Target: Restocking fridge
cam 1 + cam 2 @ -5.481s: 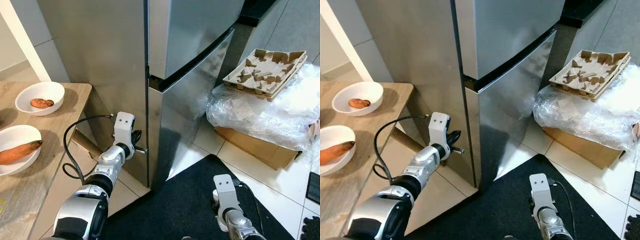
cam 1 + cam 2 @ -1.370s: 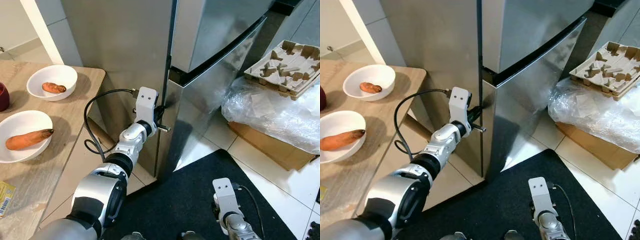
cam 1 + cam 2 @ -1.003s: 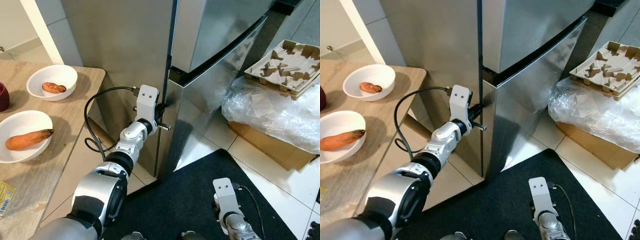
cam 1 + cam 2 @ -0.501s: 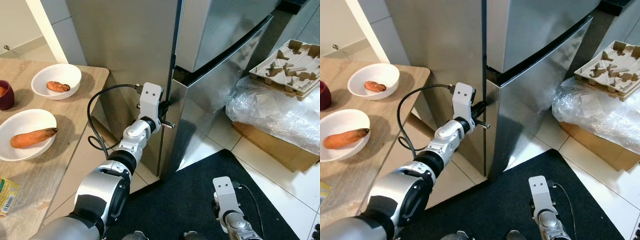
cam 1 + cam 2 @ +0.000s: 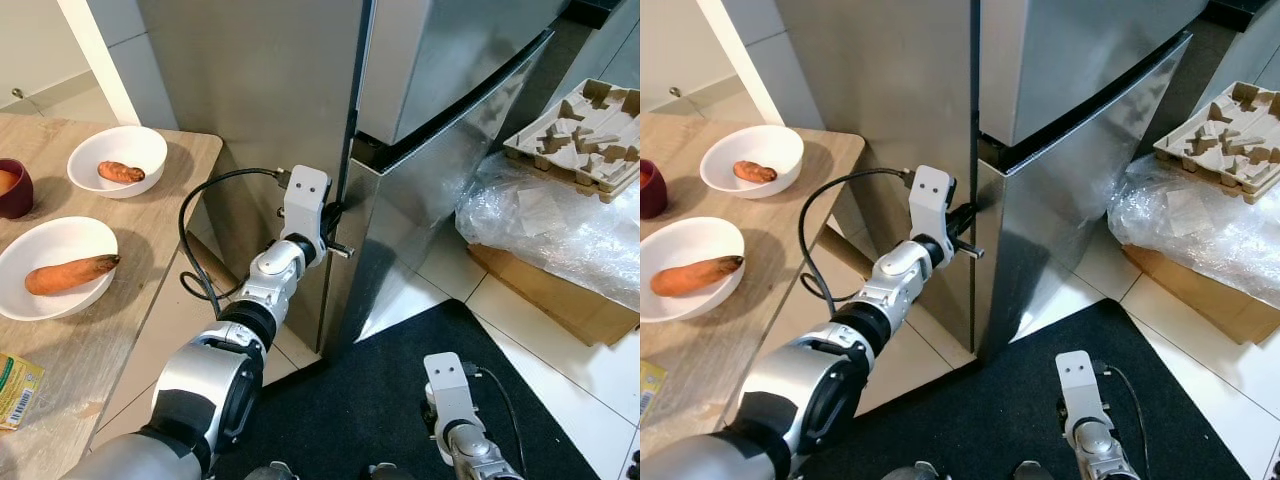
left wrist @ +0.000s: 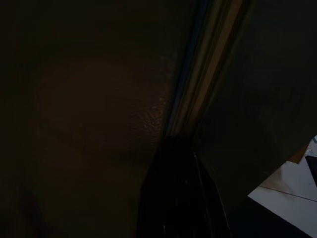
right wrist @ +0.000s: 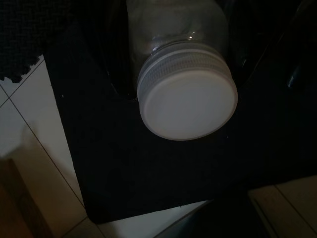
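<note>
The steel fridge has an upper door (image 5: 450,50) and a lower door (image 5: 430,200), both closed. My left gripper (image 5: 333,218) is shut, its tip pressed at the seam along the lower door's left edge, just under the gap between the doors. In the dark left wrist view its black fingers (image 6: 173,198) point into that seam. My right arm (image 5: 445,385) hangs low over the black mat. In the right wrist view my right gripper (image 7: 183,59) is shut on a glass jar (image 7: 185,94) with a white screw lid.
A wooden table (image 5: 110,330) stands at the left with two white bowls (image 5: 110,145) (image 5: 30,245) of sweet potatoes, a dark red cup (image 5: 12,188) and a packet (image 5: 12,385). To the right, a cardboard box under plastic (image 5: 540,215) carries a pulp tray (image 5: 575,125).
The camera has shifted a little. Since 5.5 s ago my left gripper has risen along the door's edge to just under the gap; over the last second it has held there.
</note>
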Motion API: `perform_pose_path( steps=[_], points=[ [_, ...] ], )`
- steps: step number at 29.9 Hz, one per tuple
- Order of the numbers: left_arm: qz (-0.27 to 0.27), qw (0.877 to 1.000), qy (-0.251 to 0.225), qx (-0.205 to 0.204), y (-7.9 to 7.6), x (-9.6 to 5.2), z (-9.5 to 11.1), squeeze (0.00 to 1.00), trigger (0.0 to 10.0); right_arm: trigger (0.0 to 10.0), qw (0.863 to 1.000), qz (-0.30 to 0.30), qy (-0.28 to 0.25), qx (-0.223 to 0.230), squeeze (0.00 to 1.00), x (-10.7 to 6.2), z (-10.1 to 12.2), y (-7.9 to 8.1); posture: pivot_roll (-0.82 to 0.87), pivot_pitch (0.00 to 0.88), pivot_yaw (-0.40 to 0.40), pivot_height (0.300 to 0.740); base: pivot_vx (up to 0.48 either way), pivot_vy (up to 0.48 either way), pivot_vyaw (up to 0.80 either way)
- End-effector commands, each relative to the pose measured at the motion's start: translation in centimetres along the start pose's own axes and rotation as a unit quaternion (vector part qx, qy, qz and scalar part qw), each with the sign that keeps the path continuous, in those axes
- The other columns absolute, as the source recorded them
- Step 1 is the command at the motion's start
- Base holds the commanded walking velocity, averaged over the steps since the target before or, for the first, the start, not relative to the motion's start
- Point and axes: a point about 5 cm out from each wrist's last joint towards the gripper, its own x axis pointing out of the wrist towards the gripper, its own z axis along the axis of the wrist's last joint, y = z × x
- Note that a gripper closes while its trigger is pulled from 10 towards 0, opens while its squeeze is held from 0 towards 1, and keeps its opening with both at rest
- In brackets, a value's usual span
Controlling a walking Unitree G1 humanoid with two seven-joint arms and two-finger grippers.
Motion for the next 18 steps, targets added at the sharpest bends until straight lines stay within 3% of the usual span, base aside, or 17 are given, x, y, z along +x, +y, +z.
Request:
perform_pose_path(
  steps=[1, 18],
  points=[
    [-0.065, 0.998, 0.004, 0.010, -3.6, 1.0, -0.2, 0.00, 10.0, 10.0, 1.000, -0.006, 0.011, 0.006, 0.00, -0.2, -0.8, -0.2, -0.12, 0.197, 0.036, 0.740, 0.000, 0.000, 0.00],
    [-0.081, 0.997, 0.004, 0.005, -4.9, 1.2, -0.4, 0.00, 10.0, 10.0, 1.000, -0.010, 0.011, 0.003, 0.00, -0.2, -0.9, -0.7, -0.13, 0.185, 0.036, 0.740, 0.000, 0.000, 0.00]
  ],
)
